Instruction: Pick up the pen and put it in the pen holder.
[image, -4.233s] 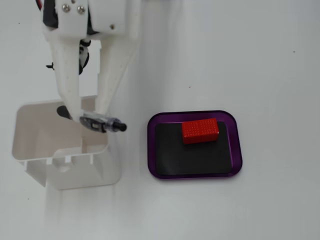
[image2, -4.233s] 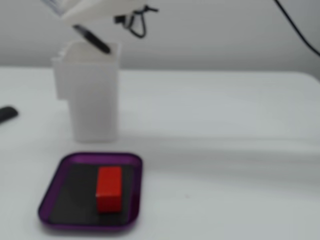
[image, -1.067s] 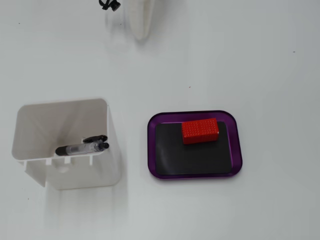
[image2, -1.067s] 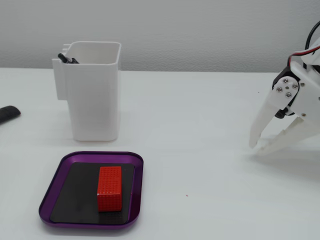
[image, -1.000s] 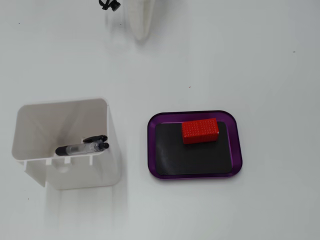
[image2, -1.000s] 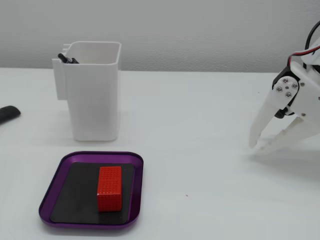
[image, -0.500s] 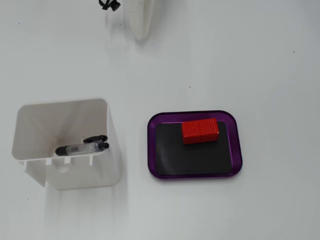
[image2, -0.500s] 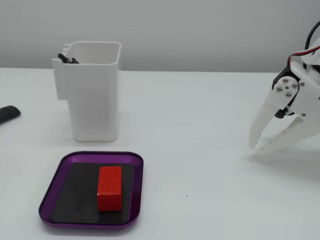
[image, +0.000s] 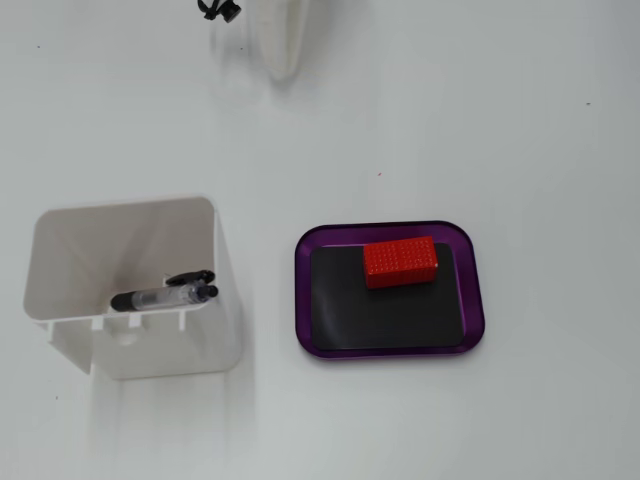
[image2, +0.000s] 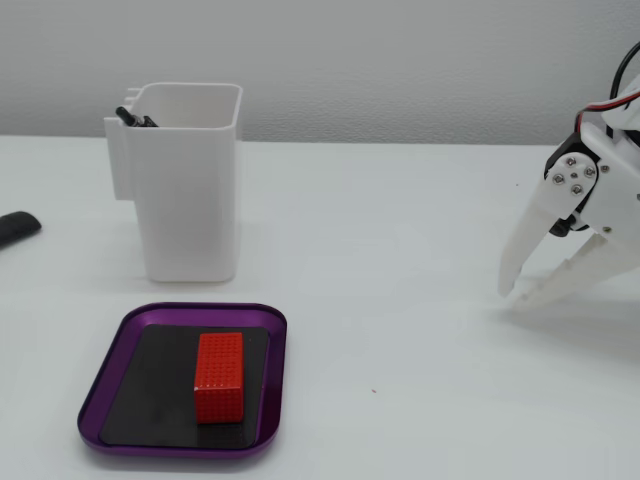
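The pen (image: 165, 296), with a clear barrel and black ends, lies inside the white pen holder (image: 222, 290), across its narrow side pocket. In the other fixed view only the pen's black end (image2: 133, 118) pokes above the rim of the holder (image2: 190, 200), at its front left corner. My white gripper (image2: 512, 293) hangs at the far right, tips close to the table, far from the holder. Its fingertips meet and hold nothing. In the view from above only a white finger (image: 283, 55) shows at the top edge.
A purple tray (image2: 270, 380) with a black mat holds a red block (image2: 219, 376) in front of the holder; from above, the tray (image: 478, 290) lies to the holder's right. A black object (image2: 15, 228) lies at the left edge.
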